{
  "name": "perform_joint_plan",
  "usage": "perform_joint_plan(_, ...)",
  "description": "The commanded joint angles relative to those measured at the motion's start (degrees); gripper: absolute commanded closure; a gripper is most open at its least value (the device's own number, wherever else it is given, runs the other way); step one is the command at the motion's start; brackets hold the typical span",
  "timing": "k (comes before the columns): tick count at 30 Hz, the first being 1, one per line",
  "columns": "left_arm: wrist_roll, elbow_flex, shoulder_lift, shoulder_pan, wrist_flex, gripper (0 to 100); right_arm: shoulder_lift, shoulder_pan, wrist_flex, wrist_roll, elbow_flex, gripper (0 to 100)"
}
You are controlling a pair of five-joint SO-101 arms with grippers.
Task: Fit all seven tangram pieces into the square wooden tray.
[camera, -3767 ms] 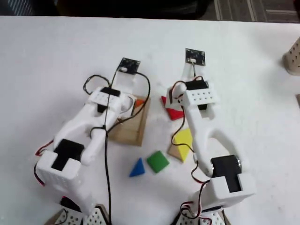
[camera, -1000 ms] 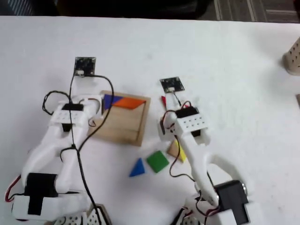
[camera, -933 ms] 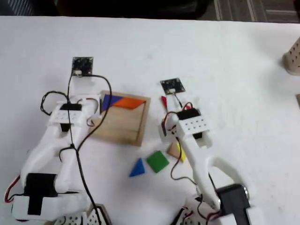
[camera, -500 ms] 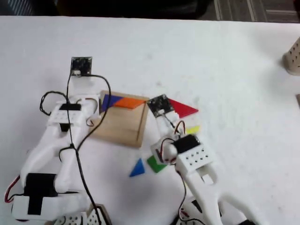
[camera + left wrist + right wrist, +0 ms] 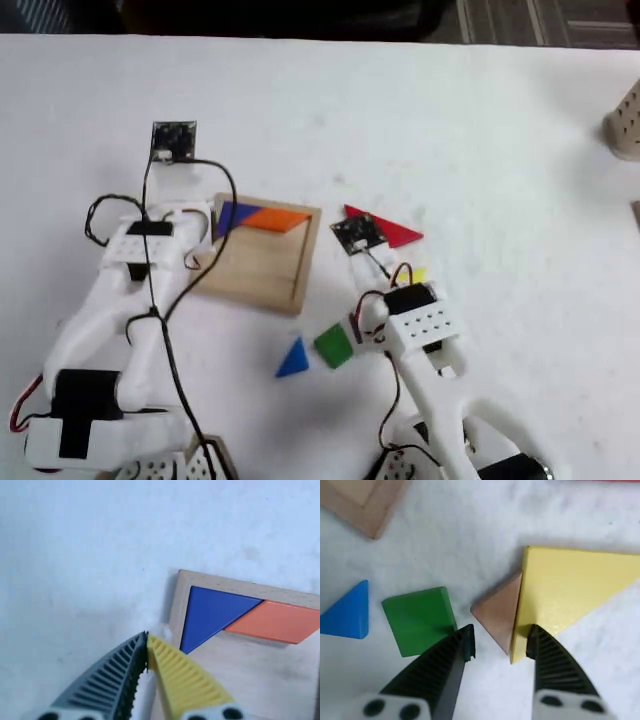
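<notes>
Since tan triangle [image 5: 495, 612] lies loose, right gripper [image 5: 500, 632]: fingers held wide astride it.
Left gripper [image 5: 146, 642]: fingers closed, parked at tray [image 5: 176, 605] upper-left corner.

Yellow triangle [image 5: 416, 274] is mostly hidden under the right arm [image 5: 425, 325] (only a sliver shows). Red triangle [image 5: 398, 233] is partly covered by that arm's camera board [image 5: 358, 232]; left side of tray [image 5: 262, 268] sits under the left arm [image 5: 135, 260].

In the tray [image 5: 265, 272], at its far side, a corner triangle [image 5: 232, 214] lies left and a slanted piece [image 5: 280, 217] touches it on the right. Right of the tray lies a wide triangle [image 5: 400, 235]. Nearer, a little triangle [image 5: 293, 360] sits left of a square piece [image 5: 333, 345]. Right of that, a small triangle [image 5: 499, 615] touches a big triangle [image 5: 575, 585].
</notes>
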Motion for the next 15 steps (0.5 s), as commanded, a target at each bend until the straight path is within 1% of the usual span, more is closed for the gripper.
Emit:
perform_joint_plan(1,0.3,-3.1,-2.5,0.3,0.0,98,0.1,0.7,-2.1,1.0,-0.2,83.6)
perform_joint_plan(4,0.3,-3.1,-2.5,0.6,0.2,98,0.1,0.0,-3.7,0.9,0.8,84.0)
perform_joint_plan(10,0.3,-3.1,-2.5,0.6,0.2,98,0.1,-5.2,-5.3,-7.2,1.6,84.0)
perform_joint_plan(15,0.3,-3.1,-2.5,0.5,0.2,98,0.0,-5.5,-5.8,-10.2,1.7,84.0)
